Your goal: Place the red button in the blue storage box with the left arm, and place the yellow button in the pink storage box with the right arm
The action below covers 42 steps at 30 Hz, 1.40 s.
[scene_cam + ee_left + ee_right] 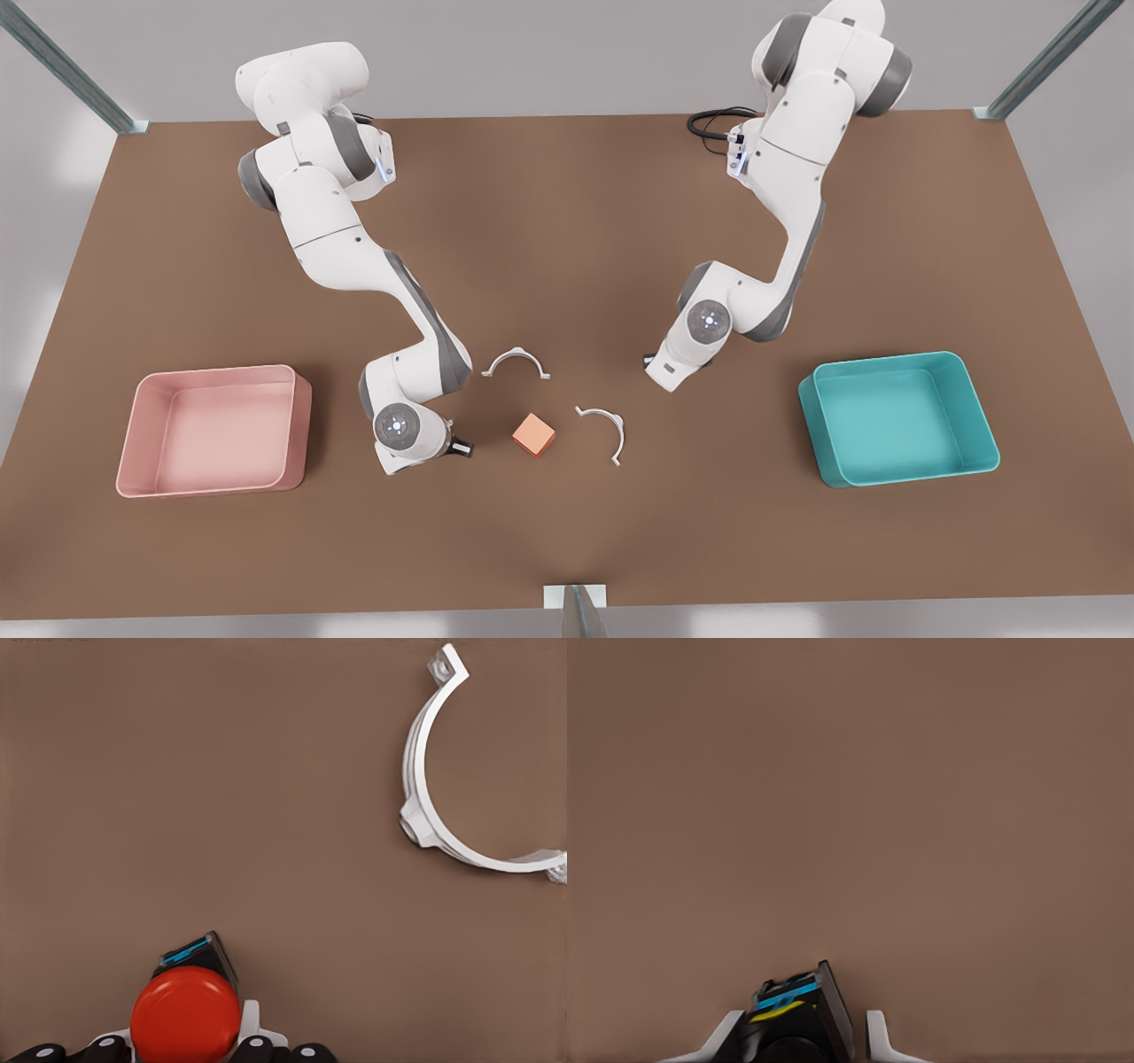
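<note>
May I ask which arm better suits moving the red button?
Left: the left end effector is at the red button, nearer the blue storage box; the right end effector is at the yellow button.

Your desk [567, 221] carries the pink box [213, 372] at the front view's left and the blue box [886, 359] at its right, well apart. Between them lies the cube [533, 434], with one clamp [516, 361] behind it and a second clamp [605, 430] just beside it toward the blue box. The right gripper [461, 447] sits between pink box and cube, the yellow button [793, 1014] at it. The left gripper [654, 363] is low behind the second clamp, the red button [186, 1014] at it.
</note>
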Motion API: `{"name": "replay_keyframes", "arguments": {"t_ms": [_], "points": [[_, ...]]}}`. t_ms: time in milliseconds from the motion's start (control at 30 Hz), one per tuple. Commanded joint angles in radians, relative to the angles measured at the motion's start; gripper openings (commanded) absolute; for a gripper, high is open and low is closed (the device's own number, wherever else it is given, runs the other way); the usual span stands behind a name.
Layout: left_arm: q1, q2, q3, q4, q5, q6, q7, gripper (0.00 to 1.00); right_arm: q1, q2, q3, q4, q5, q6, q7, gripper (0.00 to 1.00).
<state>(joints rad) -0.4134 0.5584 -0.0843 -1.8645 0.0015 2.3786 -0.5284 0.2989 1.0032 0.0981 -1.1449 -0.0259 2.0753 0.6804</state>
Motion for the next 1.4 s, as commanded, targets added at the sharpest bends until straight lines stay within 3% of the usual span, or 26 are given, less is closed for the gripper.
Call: {"name": "replay_keyframes", "arguments": {"t_ms": [0,100,333,567,600,633,833,867,967,1033,1100,1133,1167,1367], "points": [[0.002,-0.031,0.0,-0.002,-0.003,-0.013,-0.035,0.48,0.0,-0.001,0.0,0.002,0.0,0.0,0.025,0.43],[0.044,-0.112,0.005,-0.002,-0.003,-0.097,0.007,0.48,0.0,-0.001,0.0,0.004,-0.002,0.0,0.024,0.34],[0.392,-0.23,0.003,0.008,-0.008,-0.302,0.625,0.48,-0.064,-0.126,0.02,-0.006,-0.003,-0.101,-0.123,0.32],[0.602,-0.098,0.003,0.125,-0.032,-0.294,1.016,0.48,-0.248,-0.486,0.026,-0.384,-0.005,-0.119,-0.36,0.33],[0.608,-0.083,0.003,0.127,-0.032,-0.291,1.018,0.51,-0.271,-0.529,0.025,-0.432,-0.008,-0.119,-0.378,0.33],[0.608,-0.074,0.005,0.13,-0.032,-0.279,1.018,1.0,-0.293,-0.566,0.025,-0.479,-0.012,-0.119,-0.39,0.33],[0.593,-0.138,-0.006,0.166,-0.032,-0.317,0.843,1.0,-0.429,-0.58,0.023,-0.538,-0.104,-0.103,-0.498,0.34],[0.576,-0.181,-0.015,0.2,-0.032,-0.358,0.737,1.0,-0.445,-0.572,0.022,-0.535,-0.105,-0.096,-0.516,0.35],[0.513,-0.184,-0.025,0.499,-0.023,-0.663,0.578,1.0,-0.483,-0.561,0.022,-0.535,-0.134,-0.084,-0.553,0.36],[0.447,-0.322,0.012,0.493,-0.009,-0.699,0.571,1.0,-0.52,-0.543,0.015,-0.535,-0.169,-0.041,-0.611,0.37],[0.406,-0.364,0.044,0.492,-0.009,-0.74,0.571,1.0,-0.546,-0.537,0.015,-0.539,-0.17,-0.043,-0.616,0.4],[0.406,-0.361,0.044,0.493,-0.008,-0.746,0.576,1.0,-0.547,-0.535,0.015,-0.539,-0.178,-0.046,-0.619,0.56],[0.409,-0.361,0.046,0.493,-0.008,-0.748,0.582,1.0,-0.549,-0.529,0.015,-0.532,-0.2,-0.041,-0.627,1.0],[0.41,-0.361,0.047,0.492,-0.008,-0.748,0.582,1.0,-0.541,-0.56,0.058,-0.418,-0.201,-0.127,-0.673,1.0]]}}
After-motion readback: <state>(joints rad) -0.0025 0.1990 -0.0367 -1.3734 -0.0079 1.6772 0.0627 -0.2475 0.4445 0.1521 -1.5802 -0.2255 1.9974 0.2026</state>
